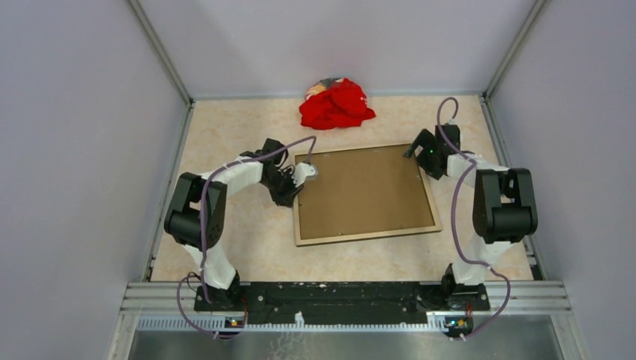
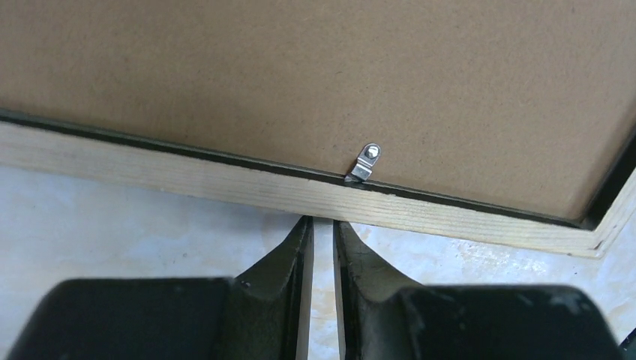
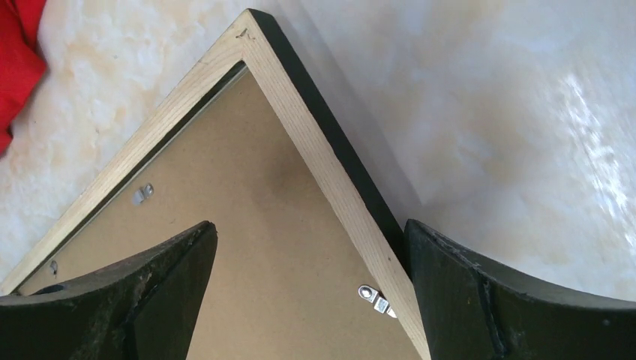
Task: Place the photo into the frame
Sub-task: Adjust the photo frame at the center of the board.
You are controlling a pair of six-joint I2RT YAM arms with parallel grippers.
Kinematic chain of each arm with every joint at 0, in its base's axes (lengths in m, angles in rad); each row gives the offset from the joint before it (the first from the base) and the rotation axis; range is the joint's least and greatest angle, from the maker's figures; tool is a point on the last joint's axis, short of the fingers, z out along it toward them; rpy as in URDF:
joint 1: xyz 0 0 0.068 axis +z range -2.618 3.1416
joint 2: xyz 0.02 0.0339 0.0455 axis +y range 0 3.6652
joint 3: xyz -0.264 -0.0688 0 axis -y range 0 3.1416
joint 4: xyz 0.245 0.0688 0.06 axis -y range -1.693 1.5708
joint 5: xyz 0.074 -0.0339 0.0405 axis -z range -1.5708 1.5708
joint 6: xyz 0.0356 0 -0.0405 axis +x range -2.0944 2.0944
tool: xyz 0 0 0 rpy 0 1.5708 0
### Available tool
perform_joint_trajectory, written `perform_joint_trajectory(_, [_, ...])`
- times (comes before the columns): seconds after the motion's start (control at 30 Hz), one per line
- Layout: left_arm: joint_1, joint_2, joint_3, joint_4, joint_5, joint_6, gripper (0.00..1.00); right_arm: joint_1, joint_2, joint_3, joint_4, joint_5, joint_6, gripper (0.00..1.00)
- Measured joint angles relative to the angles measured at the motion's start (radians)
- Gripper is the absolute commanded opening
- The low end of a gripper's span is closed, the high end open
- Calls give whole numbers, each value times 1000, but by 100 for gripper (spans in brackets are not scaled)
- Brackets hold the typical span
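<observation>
The frame (image 1: pixel 367 234) lies face down mid-table, its pale wood back up, with a brown backing sheet (image 1: pixel 364 187) inside it. The photo is hidden. My left gripper (image 1: pixel 300 178) is at the frame's left rail (image 2: pixel 225 184). Its tips (image 2: pixel 322 223) meet the wood just below a metal clip (image 2: pixel 367 161), a narrow slit apart with nothing between them. My right gripper (image 1: pixel 417 150) hangs wide open over the far right corner. It (image 3: pixel 311 225) straddles the right rail (image 3: pixel 315 142), one finger over the backing sheet (image 3: pixel 247 225), the other outside the black edge.
A crumpled red cloth (image 1: pixel 335 103) lies at the back of the table, beyond the frame, and shows again as red cloth (image 3: pixel 15 60) at the right wrist view's left edge. Small metal clips (image 3: pixel 376 298) sit along the inner rails. Grey walls enclose the table.
</observation>
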Motion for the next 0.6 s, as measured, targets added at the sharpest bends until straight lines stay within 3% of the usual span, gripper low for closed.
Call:
perform_joint_trajectory(0.3, [-146,-9,-1,-137,-38,48,23,99,177,212,27,112,-34,93])
perform_joint_trajectory(0.47, [-198,38,-1,-380,81,117,36,202,237,282,48,128,-34,93])
perform_joint_trajectory(0.6, [-208,75,25,-541,146,193,41,259,250,311,26,114,-42,95])
